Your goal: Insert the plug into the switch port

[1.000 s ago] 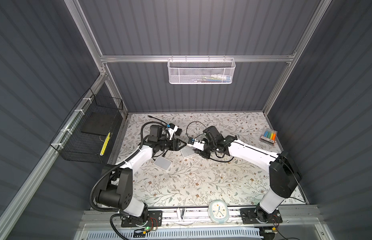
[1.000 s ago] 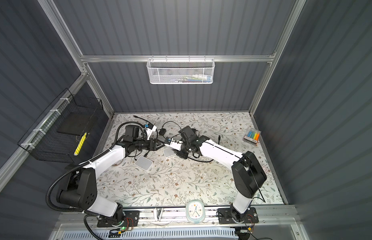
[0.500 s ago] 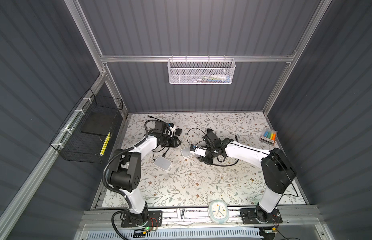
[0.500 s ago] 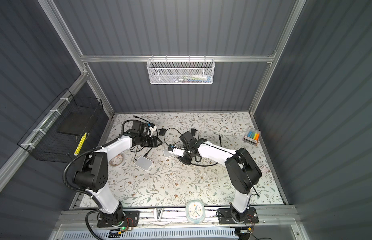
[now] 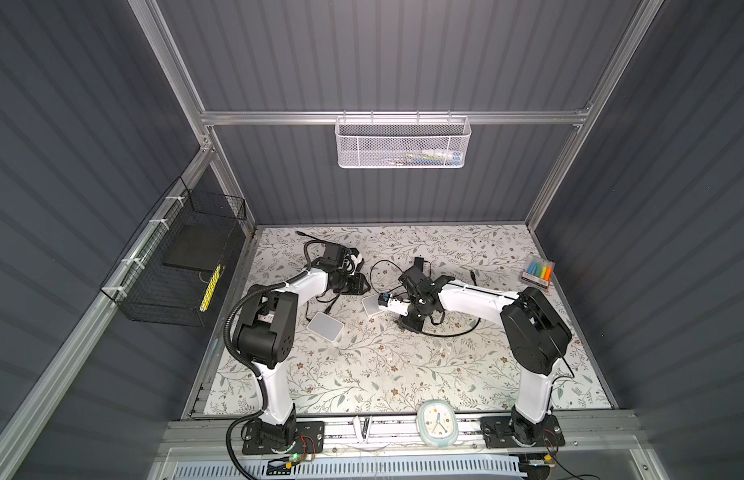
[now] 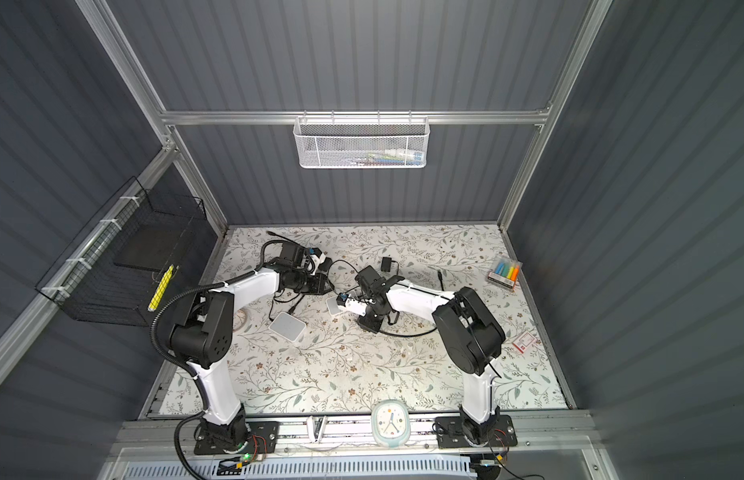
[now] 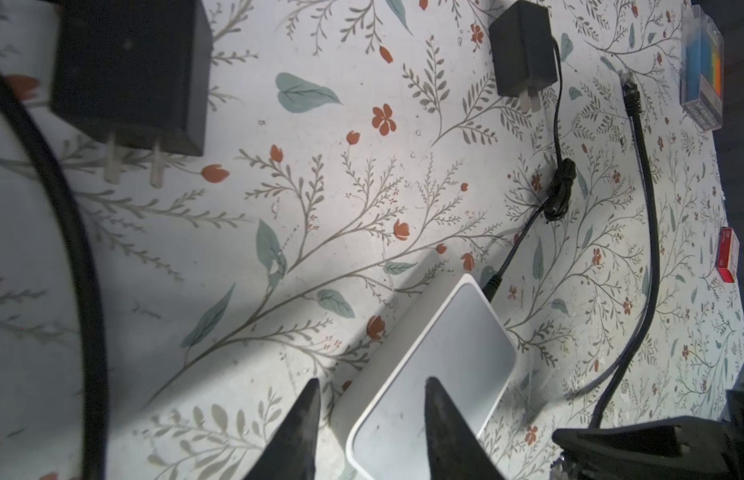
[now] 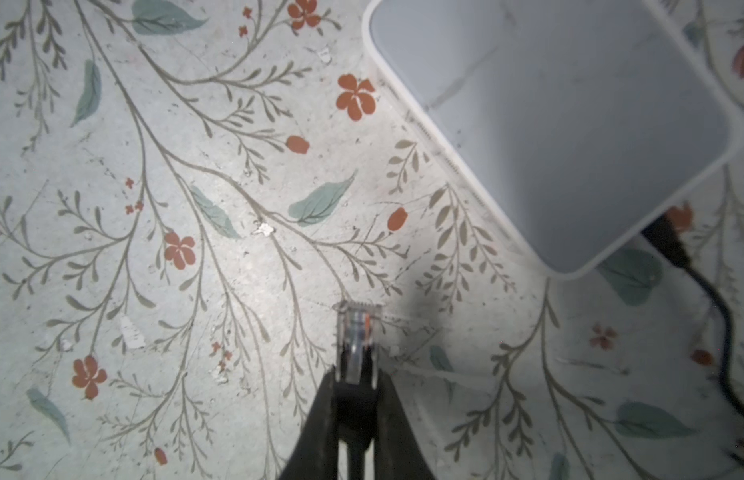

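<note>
Plug held; switch sockets out of sight.
Your right gripper (image 8: 357, 372) pinches the clear plug (image 8: 357, 332) tight, near the white switch (image 8: 548, 124). Your left gripper (image 7: 373, 380) stands half-spread over that switch, and whether it touches it is unclear.

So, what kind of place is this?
Probably a robot test booth: left arm and right arm bolted to a rail, grey panel walls on aluminium framing, a wire basket hung from it.
</note>
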Controlling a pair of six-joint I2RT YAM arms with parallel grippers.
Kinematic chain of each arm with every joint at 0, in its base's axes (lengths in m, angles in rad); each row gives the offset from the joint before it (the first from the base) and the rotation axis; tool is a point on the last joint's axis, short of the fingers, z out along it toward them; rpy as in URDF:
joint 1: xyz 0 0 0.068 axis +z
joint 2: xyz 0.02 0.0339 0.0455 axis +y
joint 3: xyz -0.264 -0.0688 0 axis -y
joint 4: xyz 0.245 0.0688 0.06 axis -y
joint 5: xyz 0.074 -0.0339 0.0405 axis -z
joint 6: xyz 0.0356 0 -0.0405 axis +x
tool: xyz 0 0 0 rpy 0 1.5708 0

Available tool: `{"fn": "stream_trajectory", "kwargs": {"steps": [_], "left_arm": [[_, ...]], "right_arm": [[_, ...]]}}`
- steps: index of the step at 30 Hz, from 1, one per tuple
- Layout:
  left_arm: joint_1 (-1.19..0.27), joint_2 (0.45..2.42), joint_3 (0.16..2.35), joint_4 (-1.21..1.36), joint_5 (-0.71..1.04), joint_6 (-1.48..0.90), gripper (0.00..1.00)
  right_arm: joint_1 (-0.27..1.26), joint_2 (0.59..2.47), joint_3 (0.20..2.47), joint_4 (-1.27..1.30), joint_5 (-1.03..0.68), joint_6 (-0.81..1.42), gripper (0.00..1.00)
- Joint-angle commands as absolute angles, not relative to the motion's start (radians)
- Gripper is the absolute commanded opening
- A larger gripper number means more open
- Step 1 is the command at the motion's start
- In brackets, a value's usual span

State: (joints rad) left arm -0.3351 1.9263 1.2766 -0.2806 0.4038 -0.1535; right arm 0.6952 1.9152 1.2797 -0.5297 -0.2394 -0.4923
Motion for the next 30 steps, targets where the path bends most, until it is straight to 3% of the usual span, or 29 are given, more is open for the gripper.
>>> {"fn": "stream_trajectory", "kwargs": {"steps": [1,14,30], "left_arm": [[-0.345,1.96,1.312,-0.251,0.422,-0.167,0.42],[-0.35,2.005,1.322,-0.219,0.432,-0.181,0.41],[-0.351,1.978,1.222,-0.141,0.447,-0.215,0.4]], "right_arm": [[0.693,1.945,1.32,-0.557,-0.246,-0.426,0.0],[0.692,2.011,1.392,-0.664,-0.233,-0.295,0.0],[0.668,2.103,1.518,-0.722,-0.215,-0.296,0.0]]}}
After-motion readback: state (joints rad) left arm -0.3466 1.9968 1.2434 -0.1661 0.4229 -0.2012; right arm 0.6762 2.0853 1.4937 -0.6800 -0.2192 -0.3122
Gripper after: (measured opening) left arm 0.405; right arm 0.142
